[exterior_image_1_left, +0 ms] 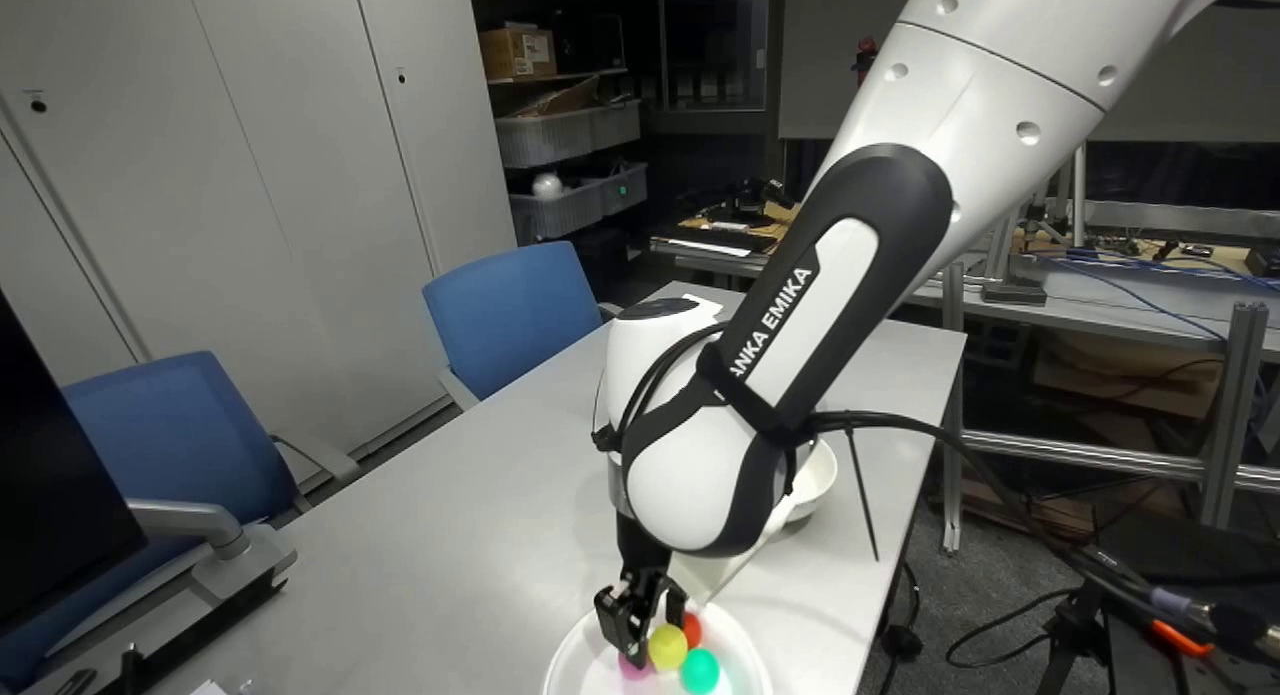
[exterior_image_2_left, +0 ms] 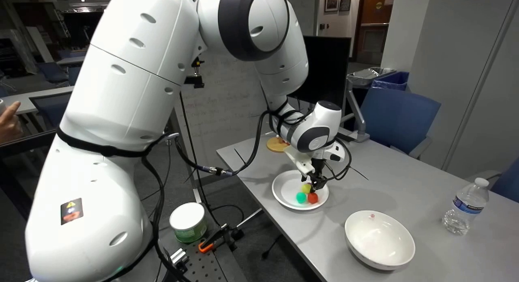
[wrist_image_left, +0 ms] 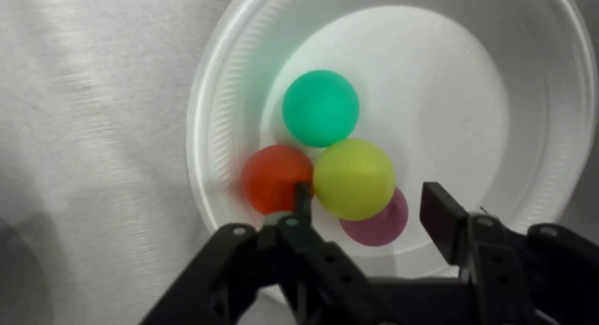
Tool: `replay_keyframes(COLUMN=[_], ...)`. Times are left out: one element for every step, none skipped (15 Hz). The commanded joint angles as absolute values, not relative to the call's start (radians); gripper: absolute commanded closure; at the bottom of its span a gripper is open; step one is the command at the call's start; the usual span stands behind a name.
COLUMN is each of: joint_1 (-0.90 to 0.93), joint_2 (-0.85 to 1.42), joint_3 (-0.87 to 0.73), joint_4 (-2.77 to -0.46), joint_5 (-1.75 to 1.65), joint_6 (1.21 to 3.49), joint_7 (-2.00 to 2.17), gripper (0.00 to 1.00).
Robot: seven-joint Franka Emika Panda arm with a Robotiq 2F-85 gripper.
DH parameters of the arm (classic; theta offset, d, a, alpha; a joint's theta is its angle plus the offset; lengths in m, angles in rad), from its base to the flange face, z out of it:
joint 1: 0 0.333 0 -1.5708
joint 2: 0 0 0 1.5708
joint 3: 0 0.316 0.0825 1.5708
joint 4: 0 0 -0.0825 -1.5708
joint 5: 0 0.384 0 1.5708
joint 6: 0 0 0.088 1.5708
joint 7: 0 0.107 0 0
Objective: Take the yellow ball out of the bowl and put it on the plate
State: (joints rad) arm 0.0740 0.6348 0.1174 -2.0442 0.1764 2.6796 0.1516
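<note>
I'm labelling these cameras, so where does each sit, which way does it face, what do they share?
In an exterior view: near the plate, facing down the table past blue chairs; arm and gripper show.
In an exterior view: near the bowl, beside the arm, facing a dark monitor; arm and gripper show.
Wrist view: on the arm's end, facing down at the plate and yellow ball; parted gripper fingers show.
Both exterior views share arm, gripper, plate, bowl and yellow ball.

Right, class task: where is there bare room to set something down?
In an exterior view, bare table between plate, bowl and bottle. In the wrist view, the plate's upper right is free. Crowded: its left and bottom, with the red ball, green ball, yellow ball, purple ball and open gripper.
</note>
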Motion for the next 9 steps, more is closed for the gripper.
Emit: replay_keyframes(joint_1=[0.084,0.084,0.081,0.079,0.079,0.080,0.081,0.084,0.085], joint_2=[0.636,0.629,0.623,0.619,0.614,0.607,0.596,0.580,0.566], joint_3=[0.103,0.103,0.106,0.108,0.107,0.105,0.103,0.097,0.093], joint_4=[-2.035,-2.043,-2.051,-2.054,-2.060,-2.066,-2.076,-2.089,-2.100], joint_5=[0.158,0.156,0.156,0.157,0.157,0.156,0.155,0.151,0.148], joint_6=[2.667,2.672,2.675,2.675,2.677,2.675,2.672,2.669,2.663], joint_7=[0.136,0.134,0.131,0.128,0.126,0.127,0.129,0.135,0.137], gripper=[0.07,0.01,0.00,0.00,0.00,0.00,0.00,0.00,0.00])
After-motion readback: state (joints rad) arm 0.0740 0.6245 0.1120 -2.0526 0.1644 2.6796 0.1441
